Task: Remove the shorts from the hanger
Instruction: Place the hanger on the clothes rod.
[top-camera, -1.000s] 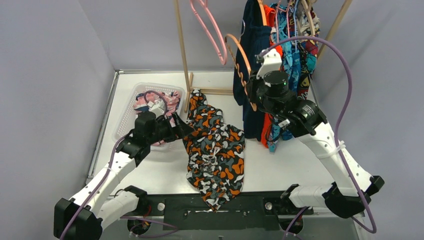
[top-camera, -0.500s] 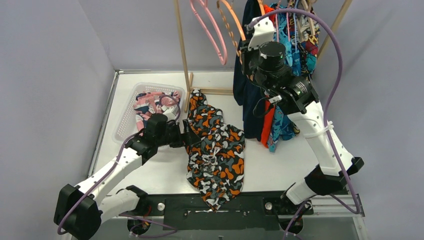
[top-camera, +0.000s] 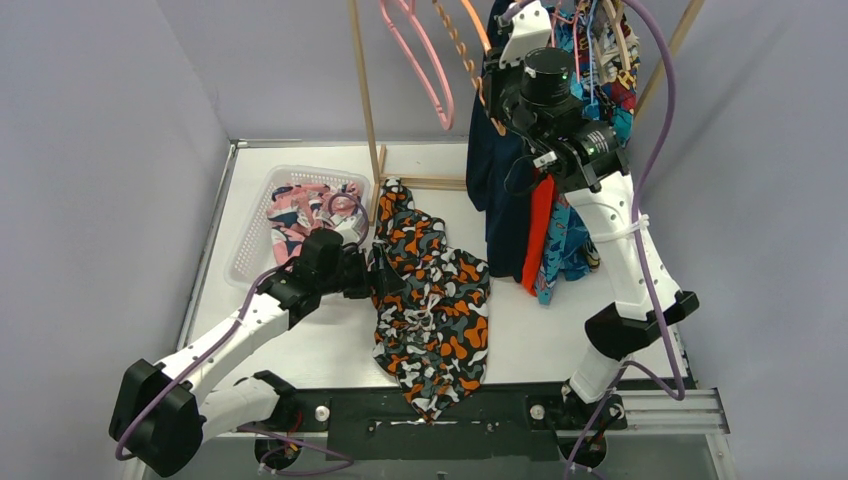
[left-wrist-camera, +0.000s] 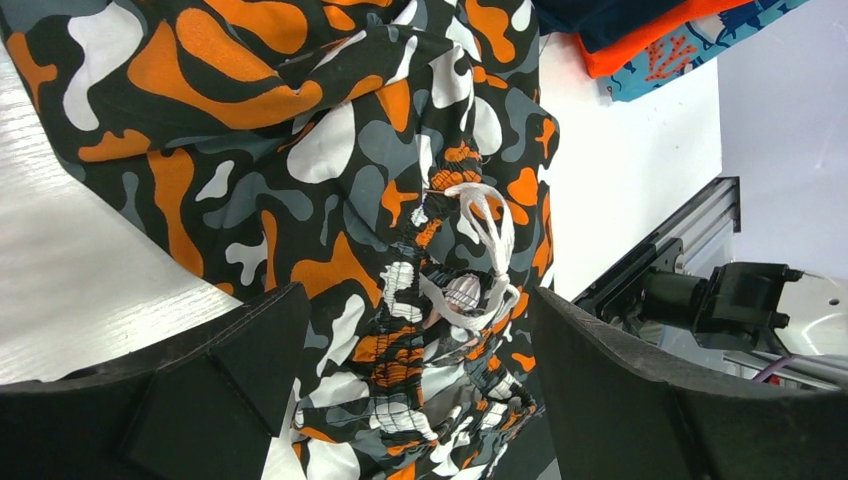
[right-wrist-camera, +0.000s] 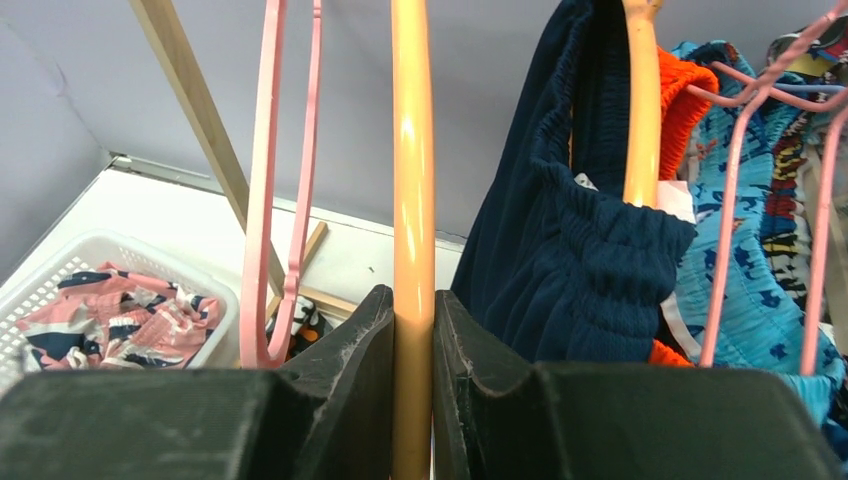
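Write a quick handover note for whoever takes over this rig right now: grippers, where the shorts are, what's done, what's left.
Left gripper: open, jaws straddling the black-orange-white shorts lying on the table.
Right gripper: shut on a bare orange hanger, held up by the rack.
Done: pink-print shorts are in the basket; the black-orange-white pair is off its hanger.
Left: navy shorts, orange-red shorts and teal patterned shorts hang on the rack.
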